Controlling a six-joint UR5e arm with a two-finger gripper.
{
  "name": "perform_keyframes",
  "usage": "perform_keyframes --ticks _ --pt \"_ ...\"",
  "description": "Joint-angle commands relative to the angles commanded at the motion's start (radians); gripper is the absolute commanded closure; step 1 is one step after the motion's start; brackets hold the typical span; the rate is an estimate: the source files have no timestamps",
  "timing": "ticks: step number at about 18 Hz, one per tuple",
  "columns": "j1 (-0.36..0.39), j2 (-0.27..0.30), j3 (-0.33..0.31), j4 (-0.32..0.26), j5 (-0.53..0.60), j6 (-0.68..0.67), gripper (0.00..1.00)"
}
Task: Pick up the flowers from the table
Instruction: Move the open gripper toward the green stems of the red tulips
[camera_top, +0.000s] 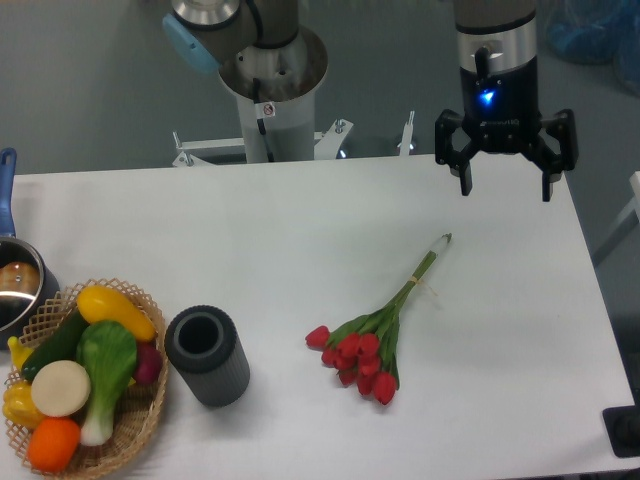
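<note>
Clearly light and floppy, the flowers (372, 335), lying flat mid-right on the table (250, 240), red buds toward the near edge. Best taken at the tied stems, judged stiffer than the blooms. Gripper (505, 186) spread wide, hanging above the far edge.

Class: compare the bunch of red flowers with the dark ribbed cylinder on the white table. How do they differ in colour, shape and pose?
The flowers are red with green stems; the cylinder is dark grey. The flowers lie flat, long and thin; the cylinder stands upright, squat and hollow, its opening facing up. Both rest on the table, untouched by the gripper.
</note>
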Motion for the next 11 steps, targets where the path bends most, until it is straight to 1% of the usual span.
perform_keyframes --ticks 2,4,5,7,9,10,11 --pt "-0.002 0.003 -0.021 0.017 -0.002 0.002 0.0" --pt "-0.005 0.003 -0.035 0.06 -0.003 -0.005 0.0" --pt "-0.006 0.003 -0.04 0.069 -0.005 -0.009 0.0" --pt "-0.008 0.003 -0.043 0.072 -0.003 -0.011 0.0" --pt "-0.011 0.005 -0.049 0.077 -0.006 -0.04 0.0" --pt "-0.014 0.005 -0.057 0.101 -0.008 -0.063 0.0" --pt "-0.015 0.005 -0.078 0.139 -0.011 -0.087 0.0"
